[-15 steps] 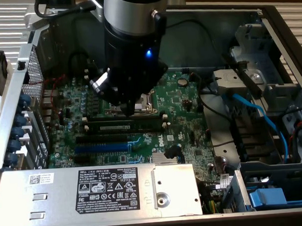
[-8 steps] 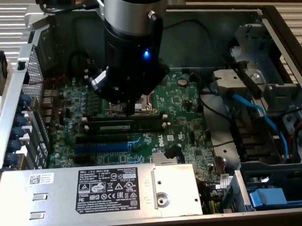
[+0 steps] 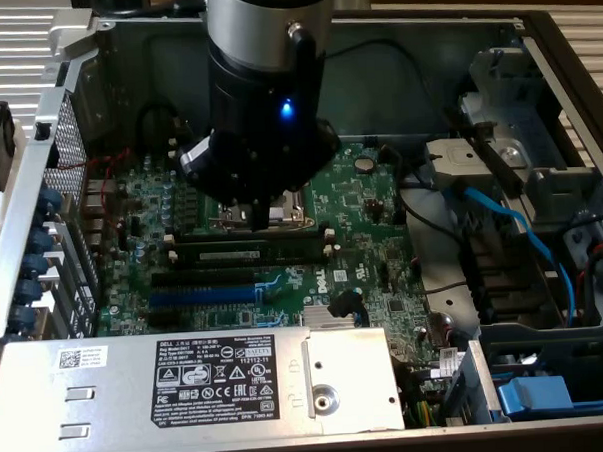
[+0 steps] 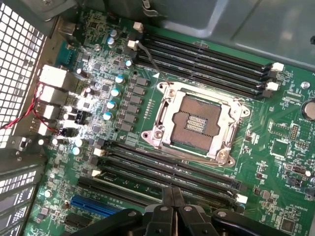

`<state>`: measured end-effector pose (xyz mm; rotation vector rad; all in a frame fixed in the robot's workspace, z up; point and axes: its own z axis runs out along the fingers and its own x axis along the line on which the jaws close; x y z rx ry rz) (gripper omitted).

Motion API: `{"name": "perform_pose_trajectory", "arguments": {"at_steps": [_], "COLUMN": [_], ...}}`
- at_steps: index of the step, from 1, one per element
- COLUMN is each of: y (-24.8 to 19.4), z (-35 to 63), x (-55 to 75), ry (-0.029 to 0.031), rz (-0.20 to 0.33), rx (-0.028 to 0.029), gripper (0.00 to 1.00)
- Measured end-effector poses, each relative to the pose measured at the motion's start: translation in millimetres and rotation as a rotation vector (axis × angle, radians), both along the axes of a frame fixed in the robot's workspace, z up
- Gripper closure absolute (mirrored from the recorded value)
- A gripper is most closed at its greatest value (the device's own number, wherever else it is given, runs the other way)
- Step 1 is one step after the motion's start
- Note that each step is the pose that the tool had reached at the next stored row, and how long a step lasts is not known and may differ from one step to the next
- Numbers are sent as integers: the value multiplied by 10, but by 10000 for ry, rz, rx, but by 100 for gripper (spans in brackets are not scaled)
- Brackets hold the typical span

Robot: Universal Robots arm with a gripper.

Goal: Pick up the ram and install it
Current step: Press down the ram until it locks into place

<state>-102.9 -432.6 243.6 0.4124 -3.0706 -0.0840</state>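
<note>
1. The gripper (image 4: pixel 172 192) is closest in the wrist view; its two fingers are pressed together and pinch nothing; their tips stand low over the nearer bank of black slots (image 4: pixel 162 164).
2. Just beside the tips lies the ram (image 4: pixel 129 185); it is dark green with a pale label strip, and it sits along one slot of this bank, not in the fingers; in the exterior view the ram (image 3: pixel 248 251) runs between two white end clips, directly under the gripper (image 3: pixel 254 218).
3. The blue slot (image 4: pixel 93 205) is next to this bank and is empty.
4. My judgement: the picking is already done and the step in hand is the seating; I cannot tell if the tips touch the upper edge of the stick, or if the clips are locked.
5. Seating asks for a straight push along the edge, with the stick level in its slot; a tilted push could jam it.
6. Farther is the open processor socket (image 4: pixel 194 120); behind it, the second bank of slots (image 4: pixel 206 61) is empty.
</note>
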Motion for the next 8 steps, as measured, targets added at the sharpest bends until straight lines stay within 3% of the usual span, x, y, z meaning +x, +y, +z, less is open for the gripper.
{"name": "perform_pose_trajectory", "arguments": {"at_steps": [8], "y": [-1], "z": [0], "x": [0], "ry": [0], "rz": [-734], "rx": [5], "gripper": [90]}}
